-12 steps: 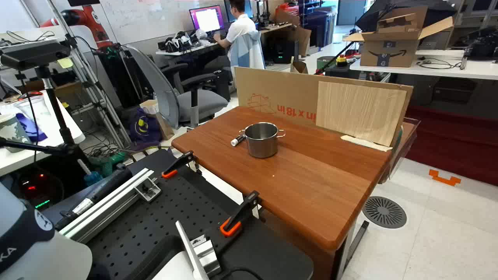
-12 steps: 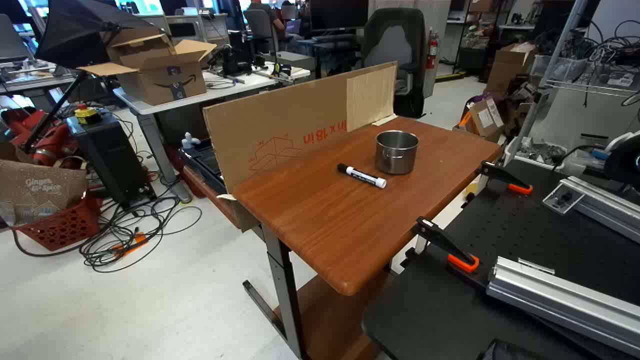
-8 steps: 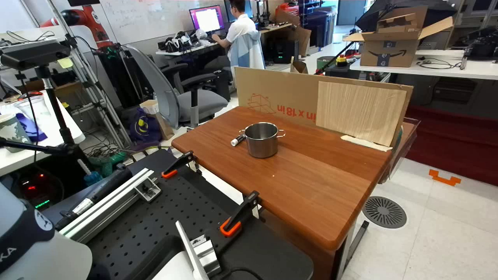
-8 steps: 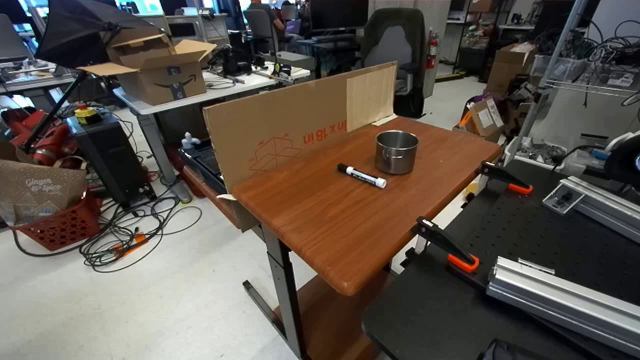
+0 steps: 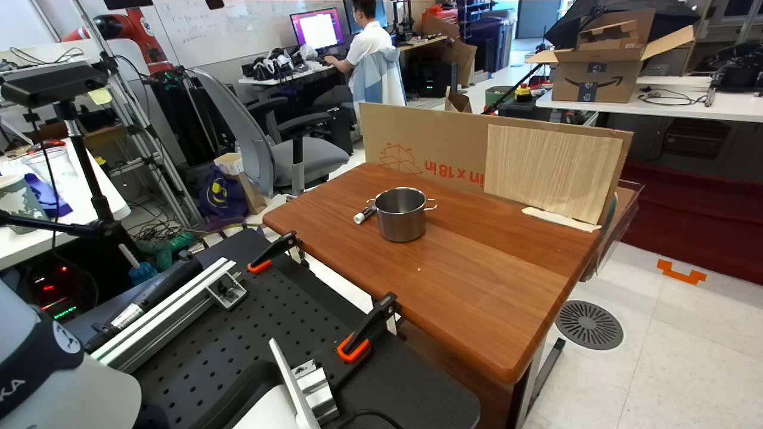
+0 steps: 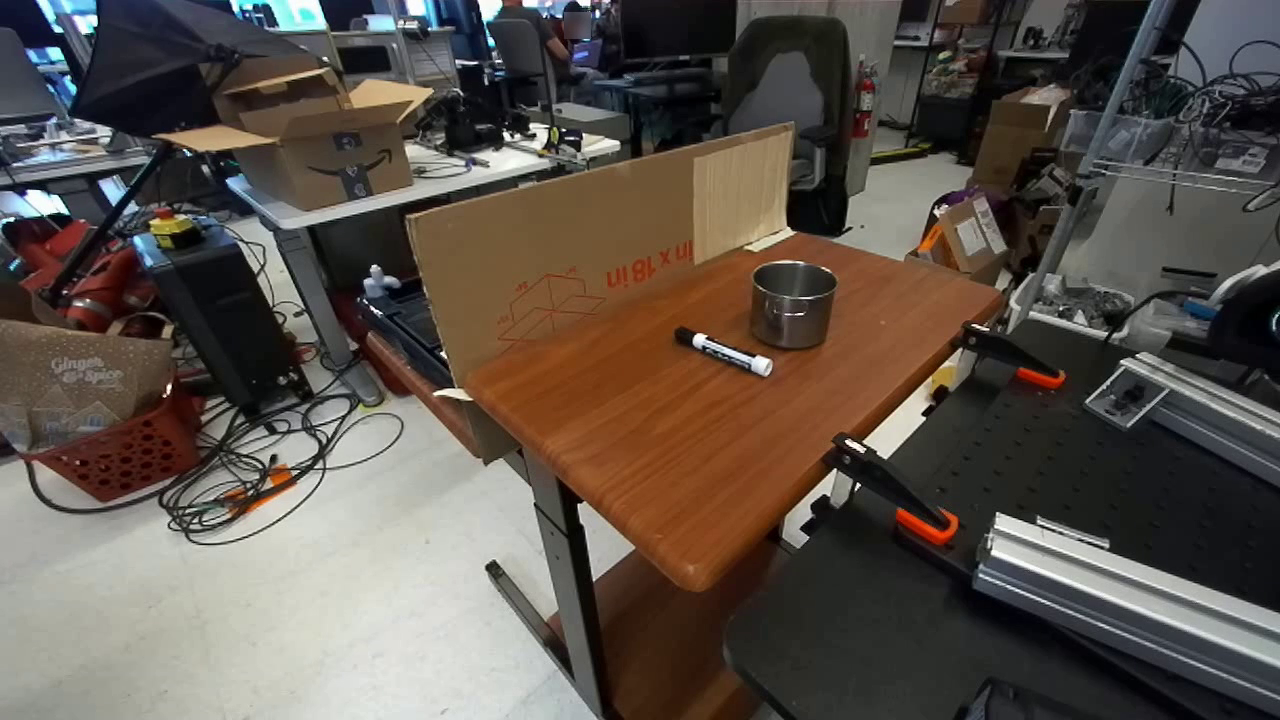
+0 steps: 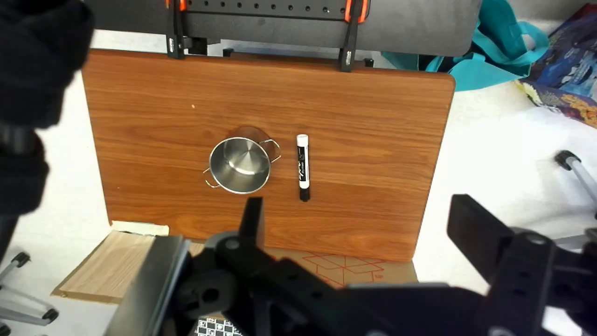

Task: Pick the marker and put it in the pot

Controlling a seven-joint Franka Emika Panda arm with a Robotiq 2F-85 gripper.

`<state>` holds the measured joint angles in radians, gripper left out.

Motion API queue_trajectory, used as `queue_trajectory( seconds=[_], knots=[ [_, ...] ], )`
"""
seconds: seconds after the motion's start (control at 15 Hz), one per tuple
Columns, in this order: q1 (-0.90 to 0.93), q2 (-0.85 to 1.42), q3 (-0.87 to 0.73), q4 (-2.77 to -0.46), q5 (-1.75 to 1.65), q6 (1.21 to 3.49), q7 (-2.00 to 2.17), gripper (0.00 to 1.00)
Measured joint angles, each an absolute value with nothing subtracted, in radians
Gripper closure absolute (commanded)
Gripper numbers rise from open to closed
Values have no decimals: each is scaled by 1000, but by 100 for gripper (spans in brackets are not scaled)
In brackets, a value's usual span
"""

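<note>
The marker is white with a black label and black cap. It lies flat on the brown table (image 7: 368, 121) in the wrist view (image 7: 303, 163) and an exterior view (image 6: 735, 354). In an exterior view its white end (image 5: 360, 218) shows and the pot hides the rest. The shiny steel pot (image 7: 240, 179) stands upright beside the marker, apart from it, in the wrist view and both exterior views (image 5: 402, 226) (image 6: 792, 316). The pot's inside looks empty. My gripper (image 7: 357, 200) is open and empty, well above the table. Its fingers are wide apart.
A cardboard sheet (image 5: 429, 140) stands upright along one long table edge, also in an exterior view (image 6: 560, 240). Along the opposite edge, two black and orange clamps (image 7: 175, 32) (image 7: 350, 46) join a black perforated board (image 5: 256, 333).
A small dark tip now shows at the top edge of an exterior view, where none showed before. The marker and pot have not moved.
</note>
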<state>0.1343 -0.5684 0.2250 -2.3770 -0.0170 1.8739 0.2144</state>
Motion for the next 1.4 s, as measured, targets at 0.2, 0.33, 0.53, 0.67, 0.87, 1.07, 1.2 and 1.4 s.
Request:
queue_trajectory(
  seconds=[0.2, 0.33, 0.53, 0.67, 0.87, 1.07, 1.2, 1.4],
  knots=[
    [134, -548, 192, -2430, -15, 1965, 174, 0],
    [134, -536, 165, -2464, -11, 2027, 140, 0],
    [134, -508, 118, -2504, 4, 2128, 84, 0],
    [134, -479, 87, -2520, 30, 2194, 39, 0],
    [134, -415, 48, -2525, 81, 2282, -27, 0],
    [135, -337, 18, -2521, 150, 2359, -98, 0],
    [135, -282, 2, -2512, 194, 2388, -143, 0],
    [135, -194, -10, -2482, 253, 2405, -197, 0]
  ],
)
